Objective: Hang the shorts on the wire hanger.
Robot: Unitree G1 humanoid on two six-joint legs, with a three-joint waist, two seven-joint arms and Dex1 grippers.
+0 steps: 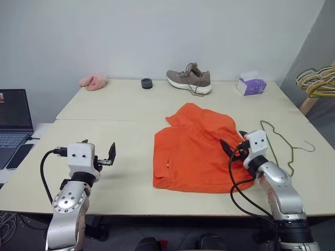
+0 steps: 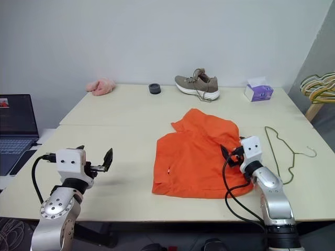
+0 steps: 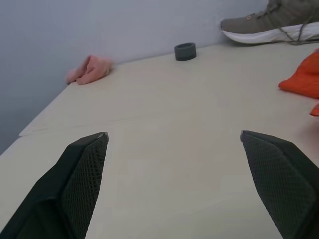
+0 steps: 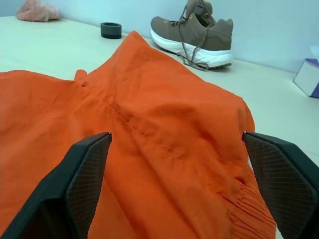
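The orange shorts [image 1: 196,151] lie crumpled flat on the table's middle right. To their right, on the bare tabletop, rests the thin olive wire hanger [image 1: 282,144], hook pointing right. My right gripper [image 1: 234,142] hovers open at the shorts' right edge, between shorts and hanger. In the right wrist view its fingers [image 4: 79,174] stand wide apart over the orange fabric [image 4: 164,134], holding nothing. My left gripper [image 1: 98,149] is open above bare table at the front left, well away from the shorts. The left wrist view shows it [image 3: 173,135] spread wide and empty.
Along the back edge sit a pink cloth [image 1: 93,81], a black roll [image 1: 146,83], a brown shoe [image 1: 189,80] and a purple tissue box [image 1: 251,85]. A bunch of hangers [image 1: 316,81] hangs at the far right. A laptop [image 1: 13,112] and phone [image 1: 18,156] lie left.
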